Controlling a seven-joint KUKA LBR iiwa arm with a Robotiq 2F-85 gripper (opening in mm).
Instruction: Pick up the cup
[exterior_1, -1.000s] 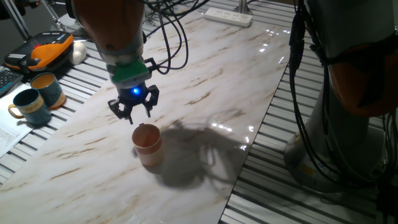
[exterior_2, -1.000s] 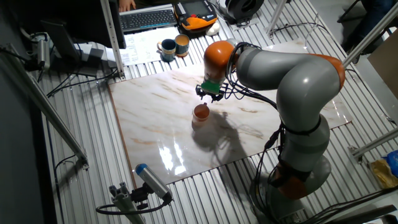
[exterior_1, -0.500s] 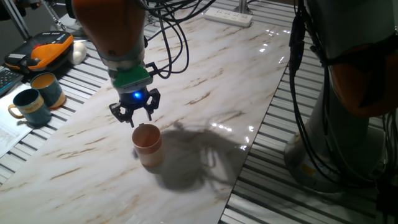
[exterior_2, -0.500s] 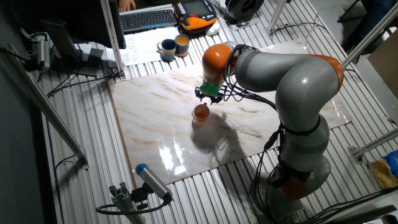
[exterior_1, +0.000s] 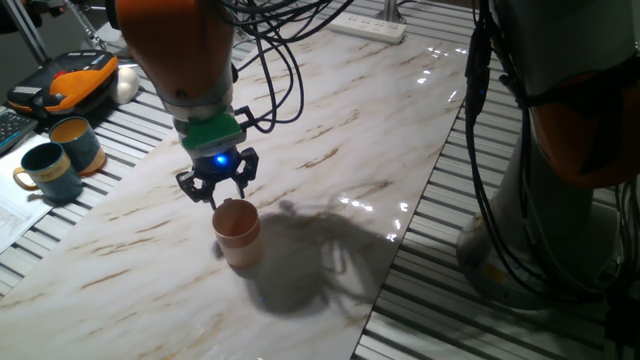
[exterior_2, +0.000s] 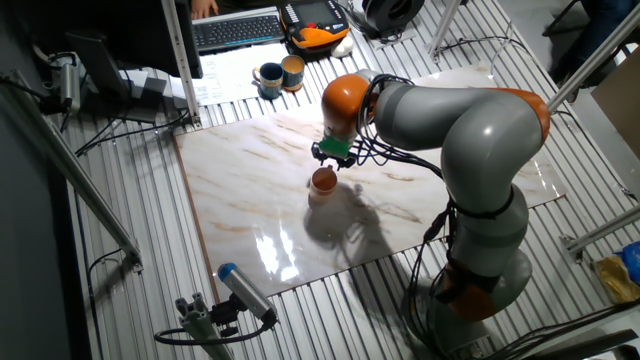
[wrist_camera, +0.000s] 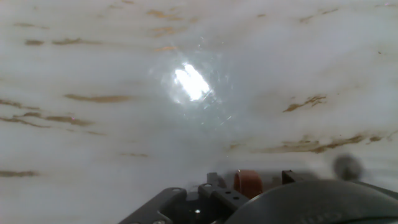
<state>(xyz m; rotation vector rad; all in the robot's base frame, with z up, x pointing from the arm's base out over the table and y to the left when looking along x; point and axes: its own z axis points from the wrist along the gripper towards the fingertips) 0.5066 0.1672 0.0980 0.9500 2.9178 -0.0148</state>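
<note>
The pinkish-tan cup (exterior_1: 238, 232) stands upright on the marble table top (exterior_1: 330, 140); it also shows in the other fixed view (exterior_2: 322, 183). My gripper (exterior_1: 215, 192) hangs just above and behind the cup's far-left rim, its fingers spread open and empty, with a blue light above them. In the other fixed view the gripper (exterior_2: 331, 160) sits just above the cup. The hand view shows bare marble with a glare spot (wrist_camera: 191, 82). A small reddish-brown shape (wrist_camera: 247, 182) shows at the bottom by the gripper body; I cannot tell what it is.
A dark teal mug (exterior_1: 46, 171) and a teal mug with an orange inside (exterior_1: 78, 143) stand off the table to the left. An orange-black device (exterior_1: 75, 78) lies behind them. A power strip (exterior_1: 367, 25) lies at the far end. The robot base (exterior_1: 560, 170) stands at the right.
The gripper has barely moved, only very slightly closer to the cup's rim. The cup has not moved.
</note>
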